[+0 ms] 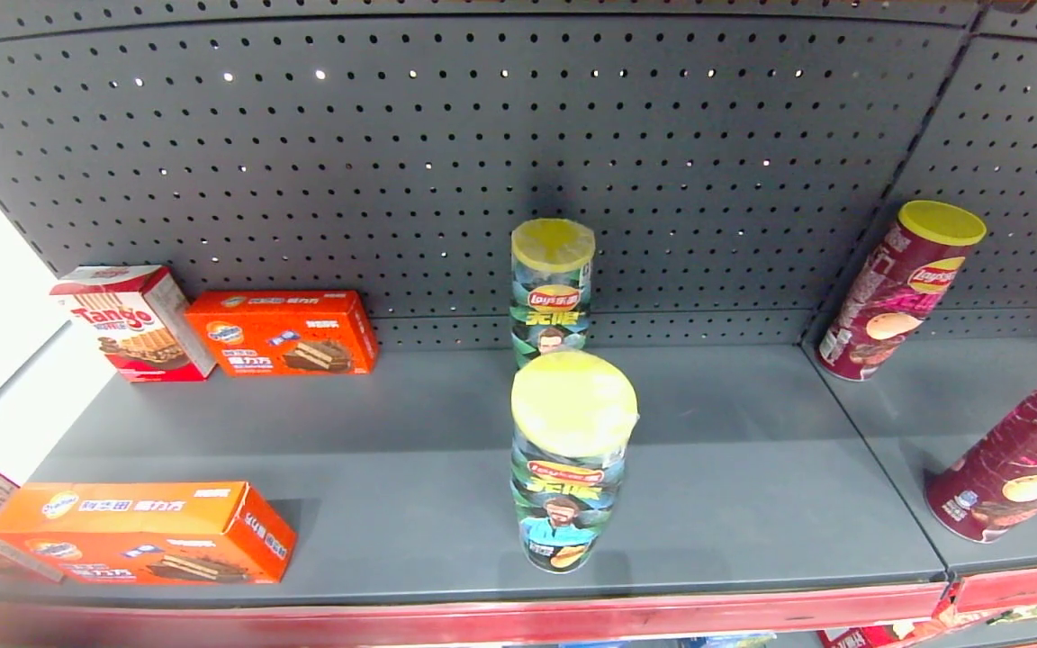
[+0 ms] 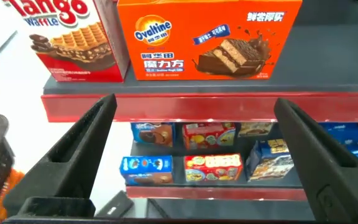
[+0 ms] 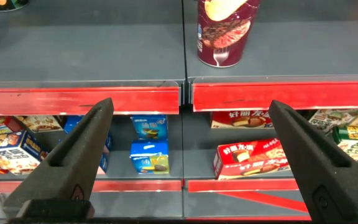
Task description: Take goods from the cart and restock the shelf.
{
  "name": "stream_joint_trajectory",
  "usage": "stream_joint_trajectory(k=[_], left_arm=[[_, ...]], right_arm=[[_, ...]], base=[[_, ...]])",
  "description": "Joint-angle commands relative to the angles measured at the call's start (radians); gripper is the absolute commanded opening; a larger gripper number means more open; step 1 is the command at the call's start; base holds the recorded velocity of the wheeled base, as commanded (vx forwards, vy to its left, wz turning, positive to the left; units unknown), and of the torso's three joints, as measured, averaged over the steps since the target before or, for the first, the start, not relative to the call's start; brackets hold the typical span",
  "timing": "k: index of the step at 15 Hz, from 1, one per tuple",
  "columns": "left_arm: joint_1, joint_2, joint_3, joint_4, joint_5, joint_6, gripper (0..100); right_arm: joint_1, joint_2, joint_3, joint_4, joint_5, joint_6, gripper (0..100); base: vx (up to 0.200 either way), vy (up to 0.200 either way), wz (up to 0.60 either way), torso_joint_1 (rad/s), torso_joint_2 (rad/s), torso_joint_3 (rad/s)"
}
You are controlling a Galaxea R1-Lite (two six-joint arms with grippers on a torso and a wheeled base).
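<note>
Layout on the shelf (image 1: 734, 486), referred to the front crisp can (image 1: 572, 459): the rear crisp can (image 1: 552, 283) stood directly behind it. The wafer box (image 1: 133, 322) and cake box (image 1: 283, 331) sat behind-left, and the long cake box (image 1: 145, 531) lay left. In the adjoining bay, the far-bay can (image 1: 901, 290) stood behind-right and the near-bay can (image 1: 1018, 459) right.

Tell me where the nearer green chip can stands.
In the head view, the nearer green chip can stands mid-shelf near the red front edge, before a second green can.
</note>
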Motion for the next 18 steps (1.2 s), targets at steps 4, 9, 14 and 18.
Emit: stream_joint_trajectory(k=[4, 9, 14, 18], left_arm=[[0.001, -0.002, 0.0, -0.001, 0.003, -0.006, 100], [0.001, -0.002, 0.0, -0.001, 0.032, -0.012, 100], [0.001, -0.002, 0.0, -0.001, 0.03, -0.012, 100], [0.001, -0.002, 0.0, -0.001, 0.032, -0.012, 100]], right_arm=[[0.0, 0.002, 0.0, 0.0, 0.0, 0.0, 100], [0.0, 0.002, -0.001, 0.0, 0.0, 0.0, 100], [0.0, 0.002, 0.0, 0.0, 0.005, -0.014, 100], [0.0, 0.002, 0.0, 0.0, 0.002, -0.009, 100]], base=[[0.0, 0.0, 0.0, 0.0, 0.0, 0.0], [-0.08, 0.0, 0.0, 0.0, 0.0, 0.001], [0.0, 0.0, 0.0, 0.0, 0.0, 0.0], [0.0, 0.0, 0.0, 0.0, 0.0, 0.0]])
